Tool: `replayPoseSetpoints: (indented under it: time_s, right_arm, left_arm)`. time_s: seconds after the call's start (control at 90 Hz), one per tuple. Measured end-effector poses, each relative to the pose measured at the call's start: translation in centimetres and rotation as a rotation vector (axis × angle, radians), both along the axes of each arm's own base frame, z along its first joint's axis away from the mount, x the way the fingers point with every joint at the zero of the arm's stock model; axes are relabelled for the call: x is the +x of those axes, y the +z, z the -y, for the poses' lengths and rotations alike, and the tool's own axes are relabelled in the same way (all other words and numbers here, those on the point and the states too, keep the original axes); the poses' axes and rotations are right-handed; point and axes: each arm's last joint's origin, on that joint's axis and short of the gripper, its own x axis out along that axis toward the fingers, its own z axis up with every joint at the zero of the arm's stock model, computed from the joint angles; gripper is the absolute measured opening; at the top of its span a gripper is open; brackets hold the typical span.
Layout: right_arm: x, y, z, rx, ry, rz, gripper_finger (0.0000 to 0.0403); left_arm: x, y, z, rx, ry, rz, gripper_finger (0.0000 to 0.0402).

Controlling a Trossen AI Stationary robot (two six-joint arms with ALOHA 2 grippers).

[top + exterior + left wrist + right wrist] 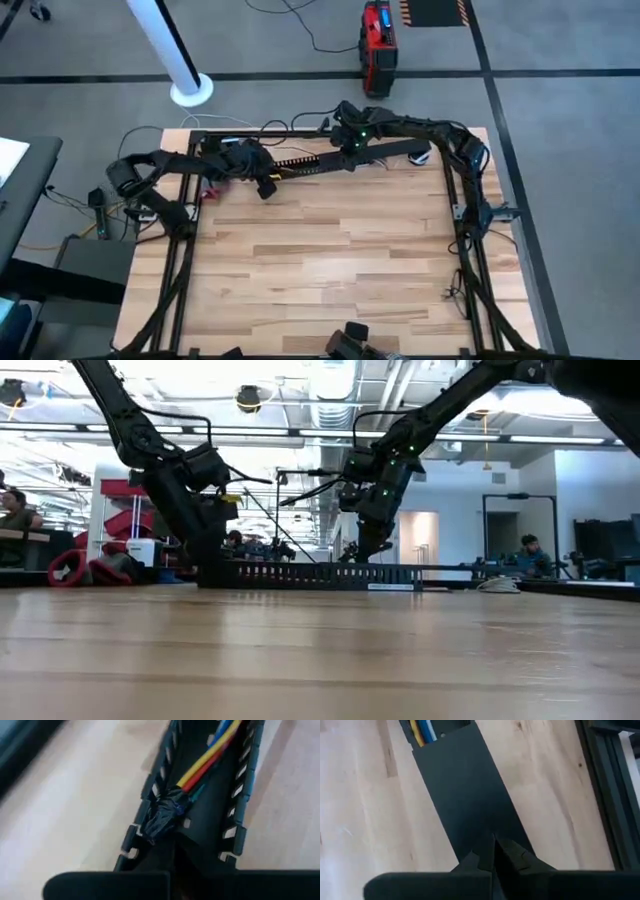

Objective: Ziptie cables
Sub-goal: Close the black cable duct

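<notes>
Two dark grippers we are watching at upper centre, left gripper [262,184] over the black comb-slotted plastic channel [300,165], red, yellow and blue cables [210,757] lying inside, right gripper [494,851] over the flat black rigid strip [465,790].

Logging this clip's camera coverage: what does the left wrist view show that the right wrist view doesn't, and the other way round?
Only the left wrist view shows the cables' taped end lying inside the slotted black channel. Only the right wrist view shows the flat black strip covering the channel. Both show the coloured cables and the wooden tabletop.
</notes>
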Motion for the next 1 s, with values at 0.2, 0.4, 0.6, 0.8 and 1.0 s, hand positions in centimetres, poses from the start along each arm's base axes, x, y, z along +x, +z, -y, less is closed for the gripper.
replayPoseSetpoints:
  time_s: [0.2, 0.4, 0.6, 0.8, 1.0]
  right_arm:
    - [0.0, -0.1, 0.0, -0.002, -0.006, -0.008, 0.0000]
    - [0.0, -0.2, 0.0, 0.002, -0.005, -0.008, 0.0000]
    - [-0.3, 0.4, 0.5, 0.015, -0.012, 0.021, 0.0000]
    - [-0.4, 0.5, 0.9, 0.025, -0.007, 0.041, 0.0000]
    - [-0.2, 0.5, 0.7, 0.047, 0.007, 0.052, 0.0000]
  left_arm:
    - [1.6, -1.0, -0.9, -0.023, -0.022, -0.006, 0.0000]
    - [2.4, 0.0, -1.6, 0.002, -0.061, 0.017, 0.0000]
    - [2.8, 0.7, -1.8, 0.003, -0.068, 0.028, 0.0000]
    - [2.9, 3.3, -1.7, 0.032, -0.082, 0.126, 0.0000]
    - [1.7, 6.6, -0.7, 0.060, -0.080, 0.182, 0.0000]
